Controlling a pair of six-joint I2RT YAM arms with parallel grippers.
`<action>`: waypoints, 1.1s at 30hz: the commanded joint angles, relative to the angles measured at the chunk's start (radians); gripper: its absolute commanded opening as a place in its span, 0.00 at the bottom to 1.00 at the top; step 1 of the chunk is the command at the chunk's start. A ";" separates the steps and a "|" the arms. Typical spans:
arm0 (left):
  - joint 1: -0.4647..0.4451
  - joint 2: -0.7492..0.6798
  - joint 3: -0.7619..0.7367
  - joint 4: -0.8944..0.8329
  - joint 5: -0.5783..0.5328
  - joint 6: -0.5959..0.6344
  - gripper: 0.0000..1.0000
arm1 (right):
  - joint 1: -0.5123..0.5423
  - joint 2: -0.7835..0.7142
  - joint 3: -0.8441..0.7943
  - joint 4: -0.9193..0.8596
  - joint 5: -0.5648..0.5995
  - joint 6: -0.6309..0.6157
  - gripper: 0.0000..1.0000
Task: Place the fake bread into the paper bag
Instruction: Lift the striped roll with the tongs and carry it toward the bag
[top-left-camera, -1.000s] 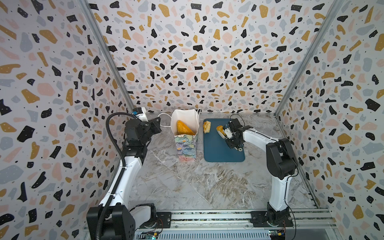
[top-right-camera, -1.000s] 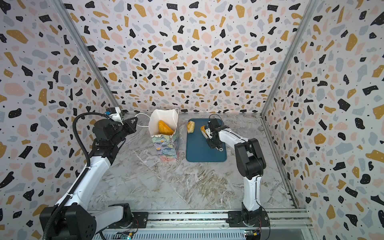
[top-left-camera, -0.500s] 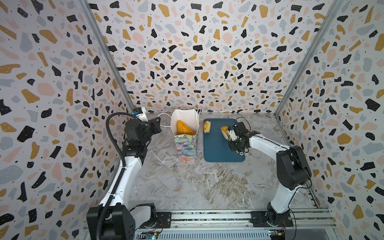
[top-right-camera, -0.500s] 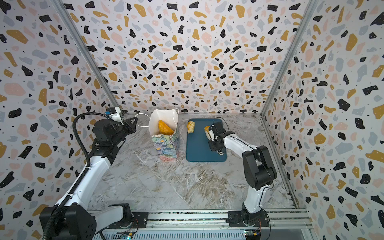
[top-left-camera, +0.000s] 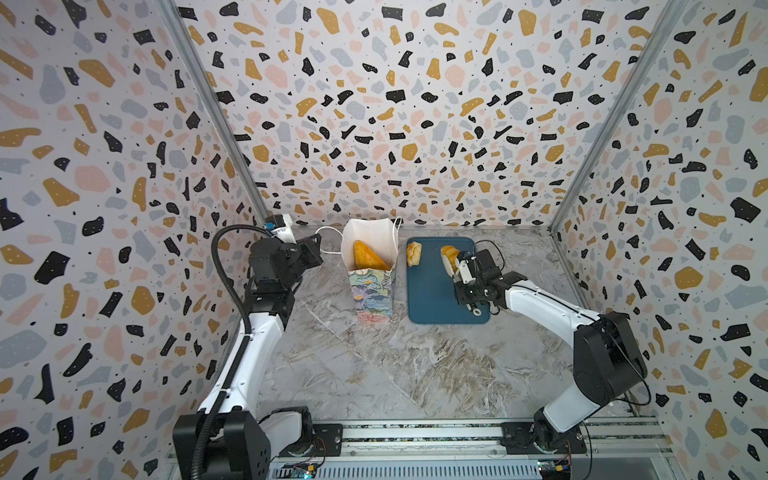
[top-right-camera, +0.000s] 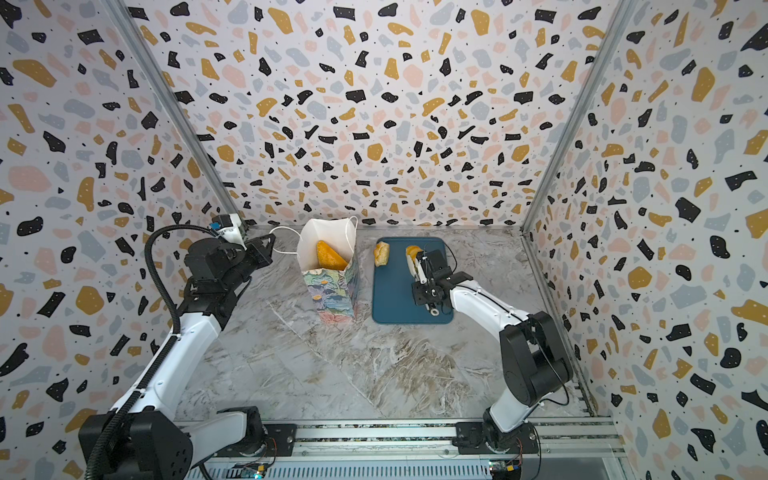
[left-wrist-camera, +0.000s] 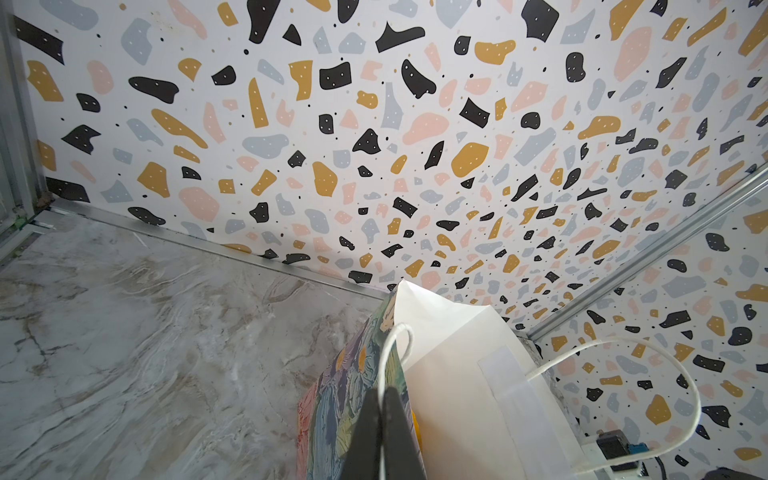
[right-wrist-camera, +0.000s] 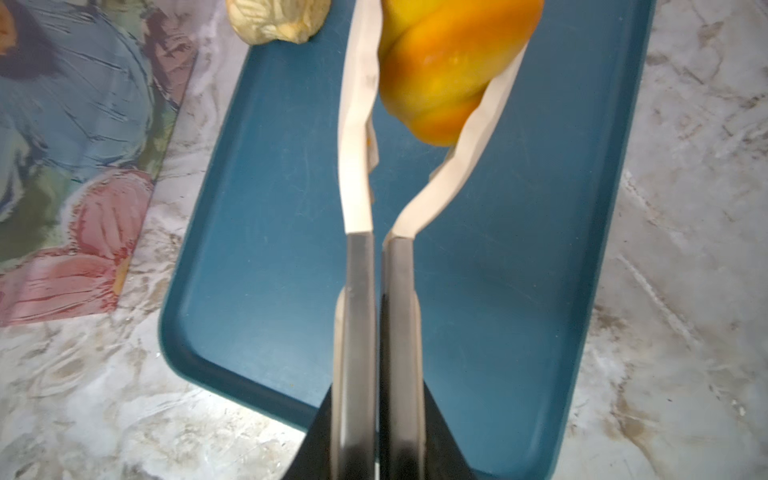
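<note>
Jaws on both arms were clamped: at 9 o'clock of the blue tray (top-left-camera: 432, 299) stood the paper bag (top-left-camera: 372, 291) holding an orange loaf (top-left-camera: 368, 257), its cord handle (left-wrist-camera: 400, 325) pinched by the left gripper (left-wrist-camera: 380, 395), while the right gripper (right-wrist-camera: 442, 50) squeezed a ridged roll (right-wrist-camera: 440, 87) at the tray's 12 o'clock end, a paler roll (top-left-camera: 414, 253) at 11.

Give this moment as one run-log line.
left gripper: shut on handle | right gripper: shut on orange roll over tray | bag: loaf inside | tan roll: at tray edge
</note>
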 joint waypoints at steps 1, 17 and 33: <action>-0.006 -0.027 -0.002 0.040 0.006 0.000 0.00 | 0.019 -0.060 -0.020 0.048 0.016 0.053 0.24; -0.008 -0.032 -0.004 0.046 0.010 -0.004 0.00 | 0.176 -0.226 -0.115 0.087 0.098 0.146 0.23; -0.010 -0.015 0.001 0.035 0.010 0.012 0.00 | 0.217 -0.387 -0.146 0.111 0.110 0.183 0.21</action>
